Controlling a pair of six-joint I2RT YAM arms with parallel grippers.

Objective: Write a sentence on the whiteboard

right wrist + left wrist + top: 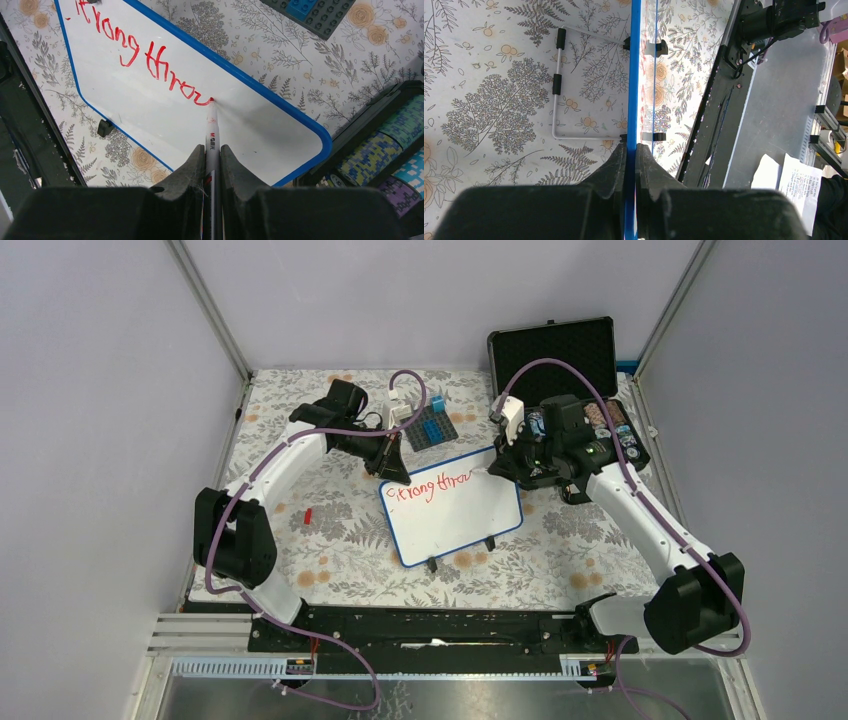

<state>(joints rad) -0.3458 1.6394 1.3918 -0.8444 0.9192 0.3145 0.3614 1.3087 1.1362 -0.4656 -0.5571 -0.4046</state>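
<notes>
- left jaws pinch the rim of the small blue-rimmed white whiteboard [455, 515], mid flowery surface [330, 525]; i must hold it steady.
- right jaws pinch the thin red-ink marker pen [211, 135], tip touching the board; i should press lightly, slowly.

Whiteboard [455, 520] (red scrawl [432, 487]) on floral table [335, 530]

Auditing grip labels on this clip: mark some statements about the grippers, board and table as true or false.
1. The right gripper is shut on a marker whose tip meets the whiteboard. True.
2. The left gripper hangs open above the whiteboard. False: it is shut on its blue rim.
3. The writing is blue. False: it is red.
4. A small red piece lies on the table left of the whiteboard. True.
</notes>
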